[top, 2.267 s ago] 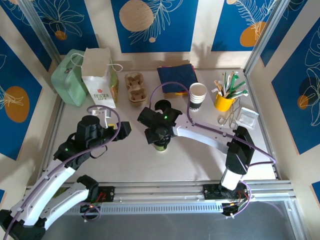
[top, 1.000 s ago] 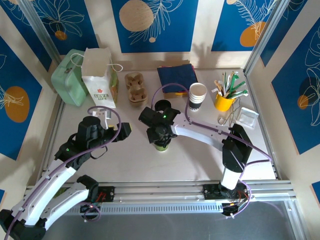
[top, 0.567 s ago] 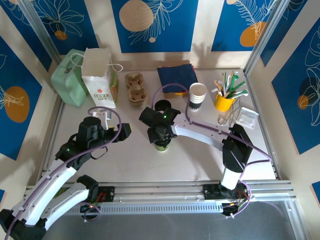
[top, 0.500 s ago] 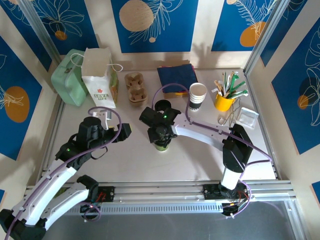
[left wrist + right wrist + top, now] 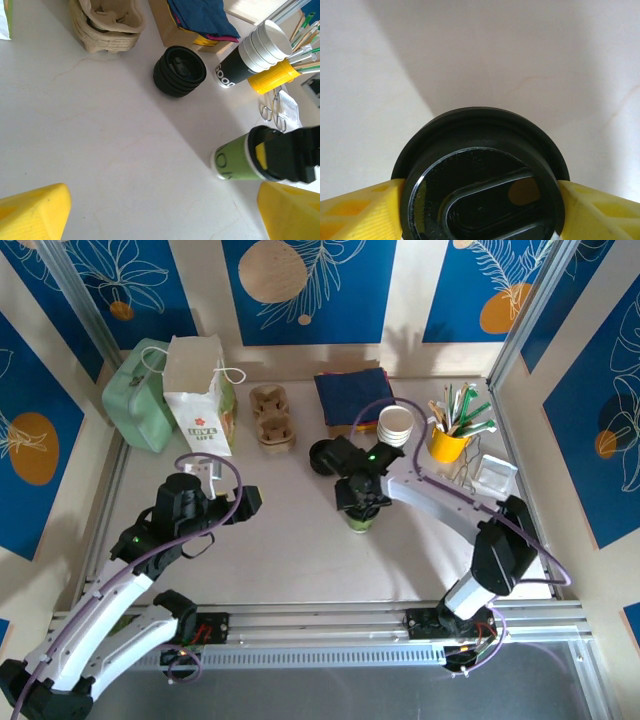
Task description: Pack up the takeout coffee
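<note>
The right gripper point(image 5: 360, 502) stands directly over the takeout coffee point(image 5: 360, 525) near the middle of the table point(image 5: 270, 555); only the green lower part of the cup shows below it. The stack of black lids point(image 5: 321, 454) lies just behind it on the left, and the stack of cups point(image 5: 396, 426) is near the yellow holder point(image 5: 447, 446). The left gripper point(image 5: 245, 501) hangs well apart, to the left.
</note>
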{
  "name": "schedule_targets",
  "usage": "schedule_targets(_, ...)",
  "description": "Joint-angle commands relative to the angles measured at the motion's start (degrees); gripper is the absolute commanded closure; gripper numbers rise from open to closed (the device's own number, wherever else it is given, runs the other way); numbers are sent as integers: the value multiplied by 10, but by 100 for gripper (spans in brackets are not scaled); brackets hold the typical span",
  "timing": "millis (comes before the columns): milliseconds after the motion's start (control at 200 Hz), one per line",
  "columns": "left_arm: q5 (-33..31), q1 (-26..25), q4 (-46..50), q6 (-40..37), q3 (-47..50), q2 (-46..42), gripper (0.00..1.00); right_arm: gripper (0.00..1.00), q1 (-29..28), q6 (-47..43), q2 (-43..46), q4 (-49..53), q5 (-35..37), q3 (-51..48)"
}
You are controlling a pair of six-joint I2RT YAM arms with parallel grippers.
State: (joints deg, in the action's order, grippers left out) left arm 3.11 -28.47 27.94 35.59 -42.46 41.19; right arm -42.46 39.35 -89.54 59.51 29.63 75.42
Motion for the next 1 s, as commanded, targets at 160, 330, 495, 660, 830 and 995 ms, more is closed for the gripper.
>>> schedule_targets(160,11,10,-12,0,13,-9,5,27,134,-59,90,1,-2,-50)
schedule_targets(330,13,11,-12,1,15,-10,4,27,212,-87,115,-11,-4,-71)
schedule_targets(495,15,10,-16,3,20,-9,4,27,283,-100,125,-26,-12,-87)
schedule_targets(660,19,12,-21,5,23,-9,4,27,339,-113,123,-45,-21,-96)
schedule_targets(830,19,13,-20,4,21,-8,4,27,386,-120,117,-54,-31,-98)
schedule_targets(995,20,13,-22,3,20,-5,4,27,417,-126,114,-61,-37,-97)
